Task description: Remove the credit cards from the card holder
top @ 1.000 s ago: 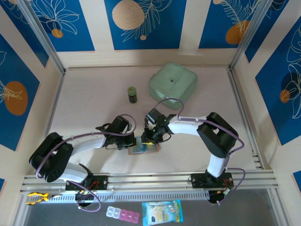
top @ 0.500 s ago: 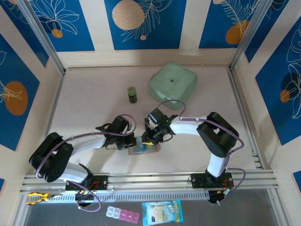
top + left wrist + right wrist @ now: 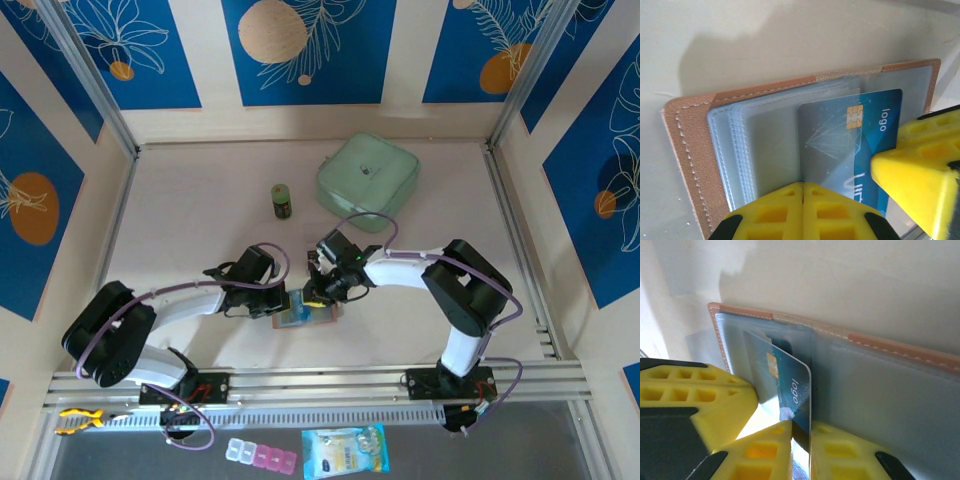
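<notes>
Narrowing over the last second, our right claw [image 3: 801, 435] is closing. On the tabletop [image 3: 200, 230] we are pinning the open card holder [image 3: 687, 150] with our clenched left claw [image 3: 803, 195], while the right is gripping the credit card [image 3: 840, 135], seemingly ready for pulling it out.

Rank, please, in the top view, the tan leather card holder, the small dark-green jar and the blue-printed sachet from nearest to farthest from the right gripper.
1. Tan leather card holder, right under the right gripper.
2. Small dark-green jar, behind, slightly left.
3. Blue-printed sachet, below the arm bases.
</notes>
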You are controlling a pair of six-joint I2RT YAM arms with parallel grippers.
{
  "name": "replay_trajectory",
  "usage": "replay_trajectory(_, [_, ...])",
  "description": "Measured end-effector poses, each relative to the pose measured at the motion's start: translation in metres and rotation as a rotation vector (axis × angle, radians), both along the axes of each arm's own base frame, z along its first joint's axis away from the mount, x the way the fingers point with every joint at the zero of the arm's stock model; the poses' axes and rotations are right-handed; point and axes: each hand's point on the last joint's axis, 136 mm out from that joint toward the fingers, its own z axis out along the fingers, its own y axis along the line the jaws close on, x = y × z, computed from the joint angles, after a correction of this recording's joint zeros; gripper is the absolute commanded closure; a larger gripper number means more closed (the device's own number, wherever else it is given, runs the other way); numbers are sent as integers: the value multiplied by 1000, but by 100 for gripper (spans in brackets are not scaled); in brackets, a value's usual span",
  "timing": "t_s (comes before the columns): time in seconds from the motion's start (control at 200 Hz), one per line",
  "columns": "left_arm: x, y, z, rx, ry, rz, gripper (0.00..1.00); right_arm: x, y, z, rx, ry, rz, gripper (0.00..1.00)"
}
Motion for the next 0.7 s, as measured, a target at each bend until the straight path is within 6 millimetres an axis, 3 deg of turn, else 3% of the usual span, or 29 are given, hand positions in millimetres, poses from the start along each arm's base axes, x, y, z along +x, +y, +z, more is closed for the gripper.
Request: replay_trajectory(0.7, [0,0,0,-1,0,0,100,0,-24,8,-87,-49,-5,87])
